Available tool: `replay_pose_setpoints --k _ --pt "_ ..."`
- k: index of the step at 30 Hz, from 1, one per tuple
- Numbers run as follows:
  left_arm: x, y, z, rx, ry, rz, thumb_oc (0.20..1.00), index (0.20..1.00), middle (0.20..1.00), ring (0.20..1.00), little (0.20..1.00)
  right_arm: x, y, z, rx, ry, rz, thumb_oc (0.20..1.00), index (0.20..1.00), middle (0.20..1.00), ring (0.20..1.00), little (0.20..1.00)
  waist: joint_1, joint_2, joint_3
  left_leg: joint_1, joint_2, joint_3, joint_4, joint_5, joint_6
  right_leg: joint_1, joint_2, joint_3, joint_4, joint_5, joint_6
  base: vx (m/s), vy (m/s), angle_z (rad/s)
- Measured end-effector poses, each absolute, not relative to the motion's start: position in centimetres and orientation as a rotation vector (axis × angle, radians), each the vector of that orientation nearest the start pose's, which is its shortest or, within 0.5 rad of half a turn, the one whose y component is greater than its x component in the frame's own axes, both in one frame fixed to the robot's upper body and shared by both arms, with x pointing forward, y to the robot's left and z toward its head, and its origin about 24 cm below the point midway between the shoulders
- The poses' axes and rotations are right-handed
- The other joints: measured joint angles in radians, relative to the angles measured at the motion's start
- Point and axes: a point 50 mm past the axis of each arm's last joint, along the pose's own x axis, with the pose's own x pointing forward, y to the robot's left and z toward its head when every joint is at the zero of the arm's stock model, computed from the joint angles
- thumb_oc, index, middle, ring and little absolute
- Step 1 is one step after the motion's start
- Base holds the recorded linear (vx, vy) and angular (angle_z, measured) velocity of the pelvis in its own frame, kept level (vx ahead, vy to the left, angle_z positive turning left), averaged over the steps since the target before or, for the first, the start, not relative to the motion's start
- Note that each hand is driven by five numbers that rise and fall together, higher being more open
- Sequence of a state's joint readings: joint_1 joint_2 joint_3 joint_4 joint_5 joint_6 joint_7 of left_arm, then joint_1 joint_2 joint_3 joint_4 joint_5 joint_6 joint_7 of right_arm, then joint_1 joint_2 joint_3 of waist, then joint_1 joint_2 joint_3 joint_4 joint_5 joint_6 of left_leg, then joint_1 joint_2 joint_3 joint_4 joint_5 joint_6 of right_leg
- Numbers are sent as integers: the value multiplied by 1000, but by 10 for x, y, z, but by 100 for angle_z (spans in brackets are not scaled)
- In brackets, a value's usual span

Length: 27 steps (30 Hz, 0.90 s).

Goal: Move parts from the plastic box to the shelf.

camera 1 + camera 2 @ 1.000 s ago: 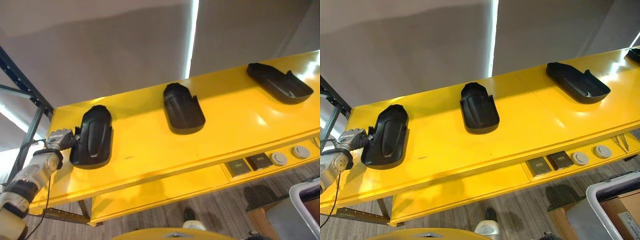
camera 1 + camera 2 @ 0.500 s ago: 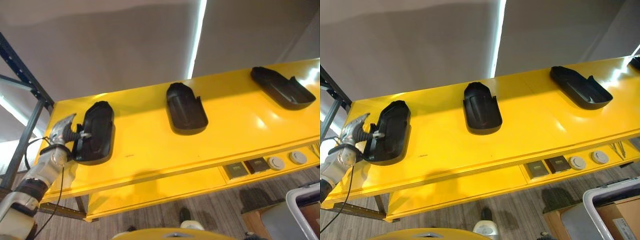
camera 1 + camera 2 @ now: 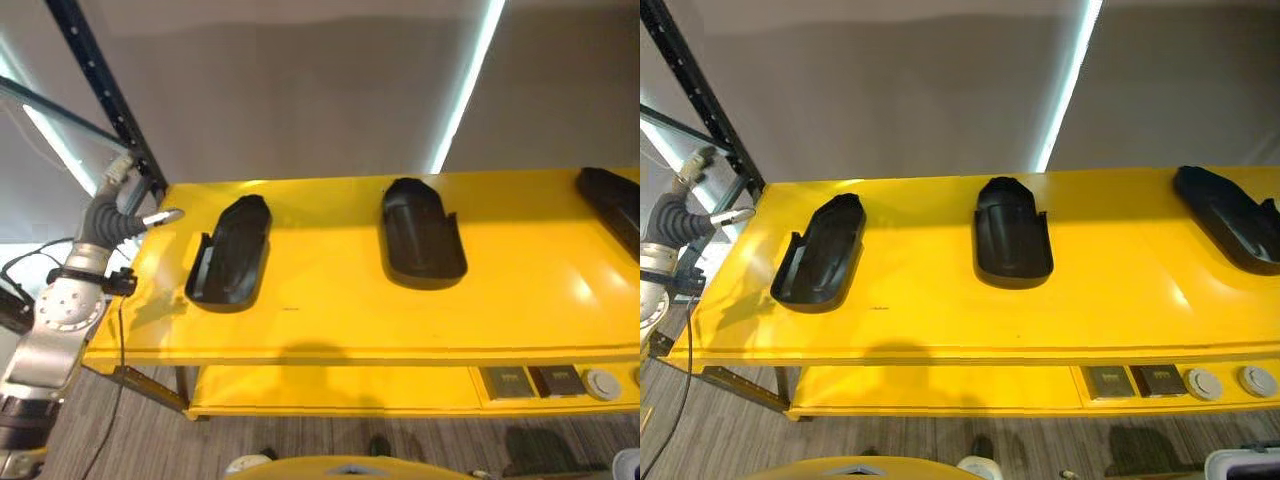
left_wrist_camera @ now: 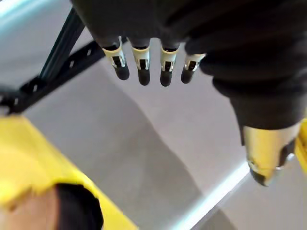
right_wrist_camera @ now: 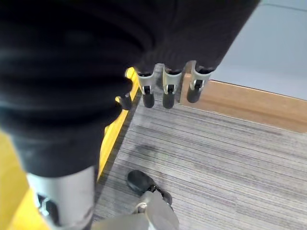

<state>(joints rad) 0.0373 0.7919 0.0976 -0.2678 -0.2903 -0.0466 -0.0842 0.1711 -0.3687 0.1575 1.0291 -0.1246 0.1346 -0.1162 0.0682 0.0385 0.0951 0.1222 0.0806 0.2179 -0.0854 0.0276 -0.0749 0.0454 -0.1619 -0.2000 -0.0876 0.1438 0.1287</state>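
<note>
Three black moulded parts are seen laid out along the yellow shelf (image 3: pixel 330 320), each resting flat on its own patch of the surface and well apart from its neighbours, a spacing that appears chosen so that every piece can be set down and reached without disturbing the next. The left part (image 3: pixel 230 252) lies near the shelf's left end, hollow side up; the middle part (image 3: pixel 421 233) sits further along, and the right part (image 3: pixel 1228 217) is cut off by the edge of the right eye view.

The left hand (image 3: pixel 128 196) is held raised just beside the shelf's left end, near the dark upright post (image 3: pixel 105 90) of the rack and clear of the left part. In the left wrist view its fingers (image 4: pixel 144 64) are shown straight and spread, the thumb apart, with nothing between them. The right hand (image 5: pixel 165 88) is seen in its own wrist view hanging low over the grey floor (image 5: pixel 230 158), fingers relaxed and empty.

On the lower ledge of the shelf, small square and round fittings (image 3: pixel 1170 381) are lined up towards the right. The placing of the left part is judged complete; a fresh part from the plastic box would be wanted next.
</note>
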Motion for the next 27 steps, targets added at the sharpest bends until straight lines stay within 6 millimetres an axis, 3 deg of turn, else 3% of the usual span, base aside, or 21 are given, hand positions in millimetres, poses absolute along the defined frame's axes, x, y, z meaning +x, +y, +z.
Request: replay_pose_setpoints --k 2,3,5,7,8,9,11,27 --pt "231 243 140 392 -185 -308 1000 1000 1000 1000 1000 49 -283 -148 -590 1331 -115 1000 1000 1000 1000 1000 22 6 -2 1 0 -4 0 0 0 4 -1 -5 0 -1 2 -13 -29 11" --pt "229 241 132 341 -149 -339 875 875 875 875 875 50 -283 -148 -588 1331 -114 1000 1000 1000 1000 1000 23 8 -3 2 -1 -6 0 0 0 6 -1 -7 0 -2 2 -12 -19 9" --pt "214 227 99 114 -29 -466 216 216 216 216 216 55 -278 -150 -587 1333 -105 1000 1000 1000 1000 1000 43 16 -6 -1 -2 -18 0 1 -1 9 -3 -15 0 -5 2 -37 -14 9" --pt "191 205 65 -133 138 -669 200 200 200 200 200 50 -279 -152 -600 1361 -91 1000 1000 1000 1000 1000 65 17 -6 -2 -3 -20 0 2 0 8 -3 -17 0 -8 -3 -34 -4 6" --pt "187 201 61 -181 164 -714 200 200 200 200 200 46 -280 -153 -601 1372 -93 1000 1000 1000 1000 1000 73 18 -7 -3 -3 -24 0 2 0 10 -4 -21 0 -9 -2 -17 -11 13" --pt "183 190 52 -388 204 -779 200 200 200 200 200 45 -279 -153 -603 1371 -95 1000 1000 1000 1000 1000 77 17 -8 -4 -5 -28 0 3 1 13 -6 -27 0 -10 -1 -10 -16 10" --pt "176 174 38 -532 272 -869 200 200 200 200 200 49 -275 -154 -607 1354 -86 1000 1000 1000 1000 1000 68 18 -15 -5 -5 -28 0 3 1 11 -6 -27 1 -10 -1 -6 -7 3" --pt "178 201 21 -542 374 -767 200 200 200 200 200 32 -283 -153 -606 1397 -122 1000 1000 1000 1000 1000 31 37 -47 -14 -4 -19 0 2 1 -5 -6 -17 0 -9 -1 0 3 -1"
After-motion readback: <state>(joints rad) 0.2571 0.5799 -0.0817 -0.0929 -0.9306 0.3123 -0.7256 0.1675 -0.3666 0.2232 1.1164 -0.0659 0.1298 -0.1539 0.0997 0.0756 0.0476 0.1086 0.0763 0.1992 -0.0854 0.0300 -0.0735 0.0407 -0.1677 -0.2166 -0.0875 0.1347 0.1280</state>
